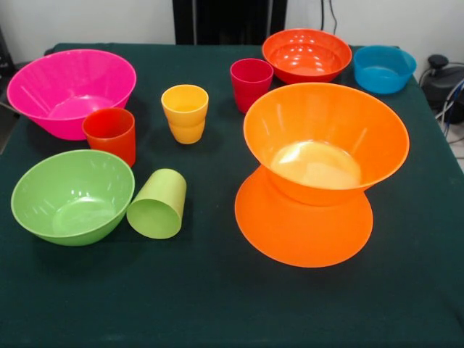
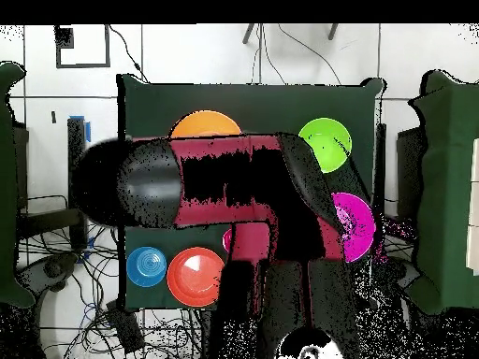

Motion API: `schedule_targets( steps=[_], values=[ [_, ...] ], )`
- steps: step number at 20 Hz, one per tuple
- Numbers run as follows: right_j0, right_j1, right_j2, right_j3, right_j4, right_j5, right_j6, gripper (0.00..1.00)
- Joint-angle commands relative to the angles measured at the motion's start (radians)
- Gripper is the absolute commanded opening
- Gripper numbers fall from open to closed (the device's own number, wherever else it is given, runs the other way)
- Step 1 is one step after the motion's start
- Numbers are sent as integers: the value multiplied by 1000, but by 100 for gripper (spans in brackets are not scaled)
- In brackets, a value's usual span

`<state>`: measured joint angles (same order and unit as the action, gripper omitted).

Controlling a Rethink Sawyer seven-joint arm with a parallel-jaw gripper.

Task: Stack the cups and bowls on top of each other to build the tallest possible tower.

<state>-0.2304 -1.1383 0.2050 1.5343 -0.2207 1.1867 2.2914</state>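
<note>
A: Where do the 2 large orange bowls stand?

B: In the front view, the upper orange bowl (image 1: 326, 141) sits upright on the lower orange bowl (image 1: 303, 228), which lies rim-down on the green table (image 1: 217, 304); together they form an hourglass pile at the right.

A: And the remaining pieces?

B: The pink bowl (image 1: 70, 90) is at the far left, with the red-orange cup (image 1: 110, 134) just in front of it. The lime green bowl (image 1: 72, 196) lies at the near left, and the lime green cup (image 1: 158, 204) rests on its side beside it. The yellow-orange cup (image 1: 185, 113) and magenta-red cup (image 1: 251, 83) stand upright near the middle. The red-orange bowl (image 1: 307, 55) and blue bowl (image 1: 384, 69) sit at the far right.

A: What of the gripper?

B: Neither view shows it. Overhead, the red and black arm (image 2: 224, 182) spans the table and hides the area beneath.
</note>
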Motion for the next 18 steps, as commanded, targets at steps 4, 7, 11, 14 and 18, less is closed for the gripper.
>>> schedule_targets(
  steps=[4,7,11,14,18],
  values=[
    [-42,-33,-32,179,-25,-73,-90,100],
    [-75,7,-1,114,-35,-53,-135,100],
    [-87,55,7,59,-54,-60,-100,100],
    [-80,75,1,29,-67,-76,-43,100],
    [-64,111,-25,-7,-82,-108,57,100]
  ],
)
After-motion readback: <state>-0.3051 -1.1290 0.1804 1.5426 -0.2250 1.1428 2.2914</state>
